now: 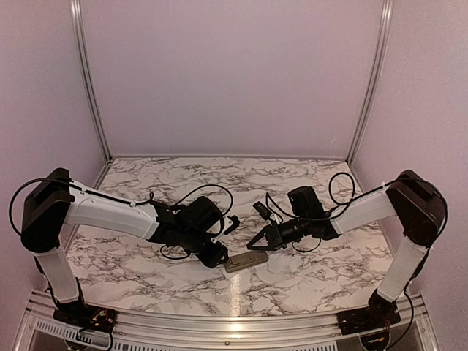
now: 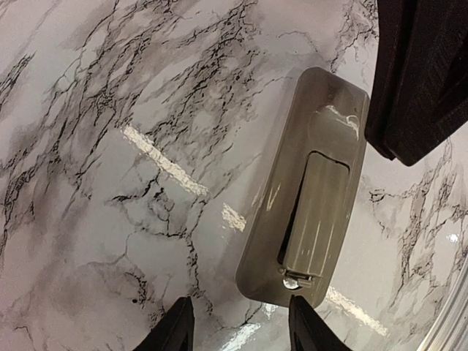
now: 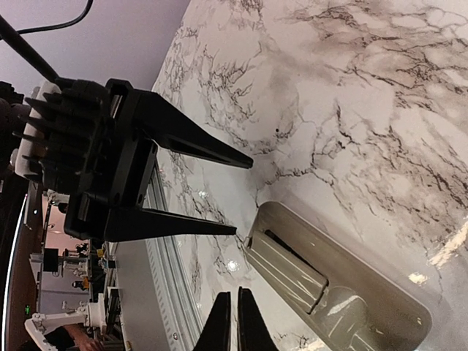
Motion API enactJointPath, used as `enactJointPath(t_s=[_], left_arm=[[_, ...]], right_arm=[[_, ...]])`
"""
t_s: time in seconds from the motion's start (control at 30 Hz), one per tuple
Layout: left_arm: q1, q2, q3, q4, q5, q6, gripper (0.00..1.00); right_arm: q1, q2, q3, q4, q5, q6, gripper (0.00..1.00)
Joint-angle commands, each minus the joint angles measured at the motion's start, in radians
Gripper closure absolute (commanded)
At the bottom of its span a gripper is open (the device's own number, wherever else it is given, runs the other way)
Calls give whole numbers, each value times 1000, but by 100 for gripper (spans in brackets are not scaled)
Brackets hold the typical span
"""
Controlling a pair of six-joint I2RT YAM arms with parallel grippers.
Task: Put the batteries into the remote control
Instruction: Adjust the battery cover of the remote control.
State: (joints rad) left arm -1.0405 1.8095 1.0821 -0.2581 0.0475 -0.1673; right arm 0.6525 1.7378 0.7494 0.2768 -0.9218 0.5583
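Found remote (image 1: 246,261) lying back-up on marble table (image 1: 131,274), near front edge, about centre. Noted tan-grey back, cover sitting in recess with dark gap along one side, small metal piece showing at one end. Saw left gripper (image 2: 238,329) with jaws apart, empty, just off remote's left end. Saw right gripper (image 3: 232,322) with jaws together, empty, tips close by remote; contact unclear.
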Motion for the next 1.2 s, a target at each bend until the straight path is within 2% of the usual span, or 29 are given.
enactJointPath(t_s=[0.0,1.17], left_arm=[[-4,24,36,10,20,21,54],[-4,69,65,-27,37,57,54]], right_arm=[[9,19,0,15,0,5,96],[9,35,5,22,-9,8,97]])
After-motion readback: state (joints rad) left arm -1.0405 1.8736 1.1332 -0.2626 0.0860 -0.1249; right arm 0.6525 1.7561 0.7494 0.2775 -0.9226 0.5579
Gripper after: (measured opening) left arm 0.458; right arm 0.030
